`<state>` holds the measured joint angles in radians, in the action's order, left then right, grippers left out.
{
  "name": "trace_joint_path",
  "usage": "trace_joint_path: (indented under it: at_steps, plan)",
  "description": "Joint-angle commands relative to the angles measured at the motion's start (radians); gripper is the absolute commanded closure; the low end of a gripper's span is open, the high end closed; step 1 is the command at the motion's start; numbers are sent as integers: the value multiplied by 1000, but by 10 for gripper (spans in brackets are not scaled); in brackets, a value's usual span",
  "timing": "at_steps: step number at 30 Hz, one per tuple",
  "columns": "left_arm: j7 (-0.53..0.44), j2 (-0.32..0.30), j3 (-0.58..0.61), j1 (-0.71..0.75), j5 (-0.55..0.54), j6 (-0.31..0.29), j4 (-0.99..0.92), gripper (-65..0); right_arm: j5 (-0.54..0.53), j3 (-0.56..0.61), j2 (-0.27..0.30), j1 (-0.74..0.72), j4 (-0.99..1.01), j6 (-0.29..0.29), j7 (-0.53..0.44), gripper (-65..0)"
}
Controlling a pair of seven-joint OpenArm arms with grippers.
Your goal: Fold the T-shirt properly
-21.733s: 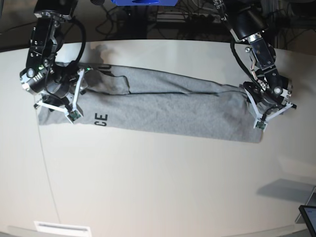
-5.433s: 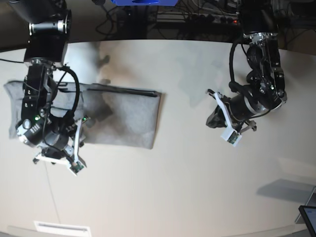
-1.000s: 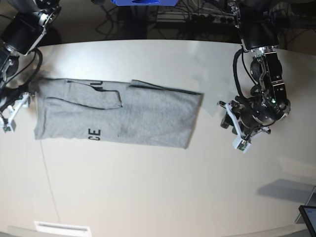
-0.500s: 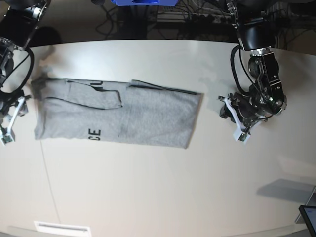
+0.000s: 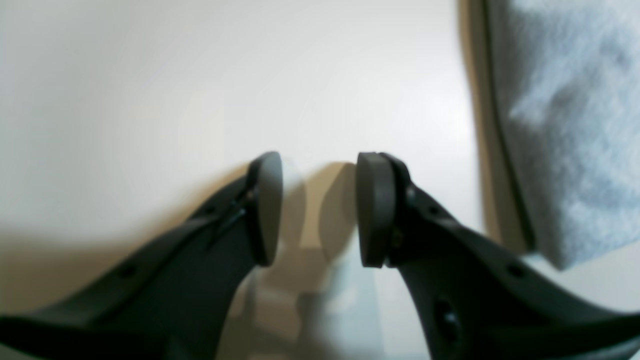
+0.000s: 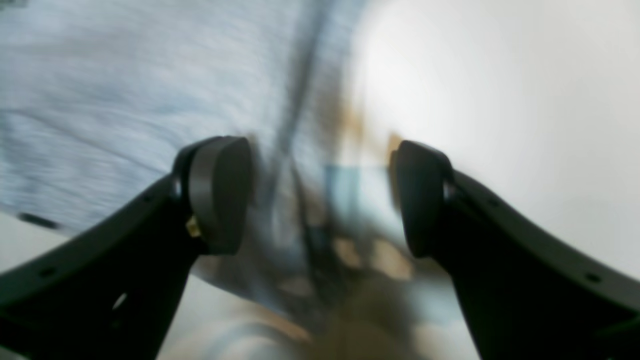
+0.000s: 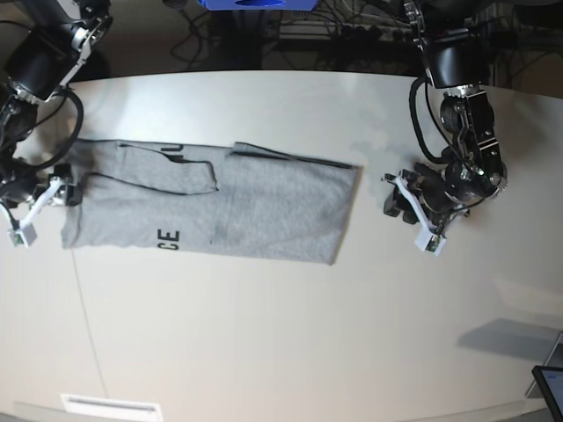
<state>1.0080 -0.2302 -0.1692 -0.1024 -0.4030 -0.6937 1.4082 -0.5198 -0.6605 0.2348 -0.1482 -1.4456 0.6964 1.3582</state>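
The grey T-shirt (image 7: 220,198) lies flat on the white table (image 7: 264,343) as a long folded band, with black letters "CE" near its lower left. My left gripper (image 7: 393,195) hovers just off the shirt's right edge. In the left wrist view it (image 5: 317,210) is open with bare table between the pads, and the T-shirt (image 5: 565,125) shows at the right. My right gripper (image 7: 69,192) is at the shirt's left end. In the blurred right wrist view it (image 6: 320,195) is wide open over the edge of the T-shirt (image 6: 125,90).
A dark tablet corner (image 7: 550,387) shows at the bottom right and a white label (image 7: 110,406) at the front edge. Cables and a blue object (image 7: 255,3) sit behind the table's far edge.
My right gripper has swung in from beyond the table's left side to the shirt's left end and opened wider. My left gripper has shifted slightly toward the shirt's right edge. The shirt has not moved.
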Motion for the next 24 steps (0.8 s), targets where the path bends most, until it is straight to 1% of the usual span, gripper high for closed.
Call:
trace_joint_path:
  at_steps: [1, 5, 8, 9, 12, 14, 17, 24]
  plan:
    - [21, -10, 3, -7, 9, -4, -8, -245, -59, -5, 39, -21, 13, 2, -15, -435]
    - [18, -10, 3, -6, 9, -4, -39, -245, -340, -3, 87, -21, 138, 2, -16, -435]
    - [18, -10, 3, -6, 9, -4, -39, -244, -498, -3, 125, -17, 216, 2, -18, -435]
    - [18, -10, 3, -7, 9, -4, -37, -244, -534, -3, 131, -15, 242, 2, -20, -435]
    - [18, -10, 3, -9, 9, -4, -31, -244, -575, -5, 151, -1, 288, 2, -23, -440]
    - [18, -10, 3, -12, 9, -4, -31, -244, -584, -6, 157, 0, 285, 2, -23, -440]
    - [18, -11, 3, -12, 9, -4, -31, -244, -584, -8, 177, 9, 285, 2, -23, -440]
    - [18, -11, 1, -13, 9, -4, -31, -244, -573, -5, 202, 43, 294, 2, -24, -440]
